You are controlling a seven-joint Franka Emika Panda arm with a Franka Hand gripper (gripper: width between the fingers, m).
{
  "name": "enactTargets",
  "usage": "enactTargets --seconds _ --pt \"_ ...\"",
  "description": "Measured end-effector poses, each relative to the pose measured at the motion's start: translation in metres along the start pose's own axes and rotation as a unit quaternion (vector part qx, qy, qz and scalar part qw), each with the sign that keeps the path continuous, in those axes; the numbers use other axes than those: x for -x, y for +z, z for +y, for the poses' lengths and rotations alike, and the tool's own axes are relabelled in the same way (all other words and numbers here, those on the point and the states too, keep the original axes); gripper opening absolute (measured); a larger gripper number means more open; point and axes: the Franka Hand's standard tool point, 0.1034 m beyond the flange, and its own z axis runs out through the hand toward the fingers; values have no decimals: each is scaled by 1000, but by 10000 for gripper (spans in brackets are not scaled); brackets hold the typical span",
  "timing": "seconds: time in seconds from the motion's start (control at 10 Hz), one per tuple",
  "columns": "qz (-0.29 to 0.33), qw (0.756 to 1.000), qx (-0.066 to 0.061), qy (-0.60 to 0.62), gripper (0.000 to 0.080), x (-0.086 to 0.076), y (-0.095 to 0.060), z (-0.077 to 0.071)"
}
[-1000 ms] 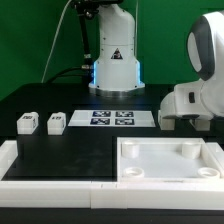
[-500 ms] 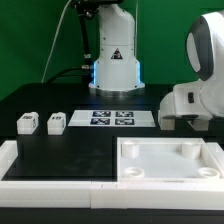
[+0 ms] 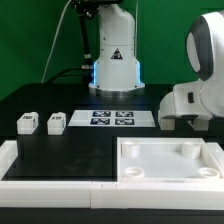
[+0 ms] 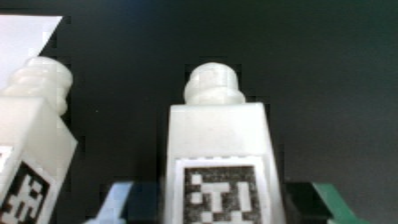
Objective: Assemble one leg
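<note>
In the wrist view a white leg (image 4: 222,140) with a rounded tip and a black-and-white tag stands between my gripper's (image 4: 226,203) two fingers. The jaws are closed on the leg. A second leg (image 4: 36,120) lies close beside it. In the exterior view two legs (image 3: 56,122) lie at the exterior view's left on the black table. The white arm body (image 3: 195,100) is at the exterior view's right; the gripper itself is hidden there. The large white tabletop (image 3: 170,175) lies at the front right.
The marker board (image 3: 110,118) lies in the middle behind the legs. A white frame wall (image 3: 10,160) runs along the front and left of the table. The robot base (image 3: 115,65) stands at the back. A white flat edge (image 4: 27,40) shows in the wrist view.
</note>
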Motion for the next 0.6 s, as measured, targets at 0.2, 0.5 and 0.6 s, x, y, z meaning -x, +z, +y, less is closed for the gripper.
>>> enactTargets --seconds 0.2,0.5,0.6 --pt "27 1000 -3 2 290 26 -41 7" --pt "48 999 -5 0 290 44 -63 9" --pt "74 997 -9 -1 290 36 -65 8"
